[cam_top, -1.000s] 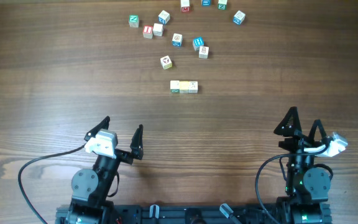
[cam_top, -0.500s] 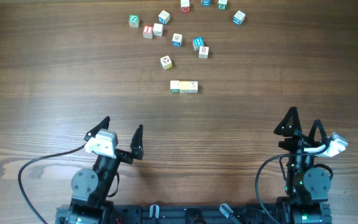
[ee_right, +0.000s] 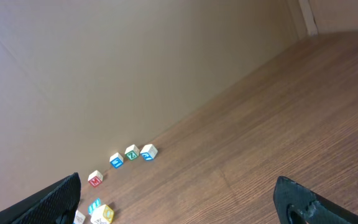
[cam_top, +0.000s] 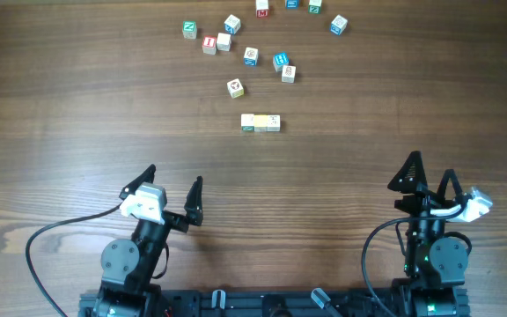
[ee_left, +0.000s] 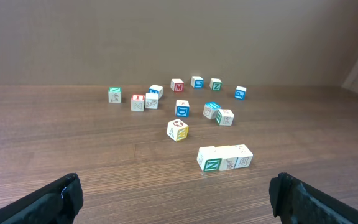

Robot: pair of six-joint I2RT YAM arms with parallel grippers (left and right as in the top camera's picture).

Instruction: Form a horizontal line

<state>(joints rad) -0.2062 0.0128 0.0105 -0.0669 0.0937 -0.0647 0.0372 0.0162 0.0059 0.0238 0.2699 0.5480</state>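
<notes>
Wood-grain table [cam_top: 60,132]: horizontal line [cam_top: 260,122] of three cubes edge to edge mid-table, near the loose cubes [cam_top: 251,56]; left gripper [cam_top: 175,173] and right gripper [cam_top: 432,164] well back, jaws wide, empty; line looks formed, so the next move would be lengthening it, if anything.

On the table [cam_top: 60,132], the line [cam_top: 260,122] of three cubes, set edge to edge, runs left to right about midway between the side edges, nearer the far edge than the near one. Behind it the loose cubes [cam_top: 251,56] lie scattered toward the far edge, all apart from the line, with the closest cube [cam_top: 235,88] just behind the line's left end. The left gripper [cam_top: 175,174] and the right gripper [cam_top: 430,165] sit by the near edge, well apart from each other and from every cube, with the line ahead and between them.
</notes>
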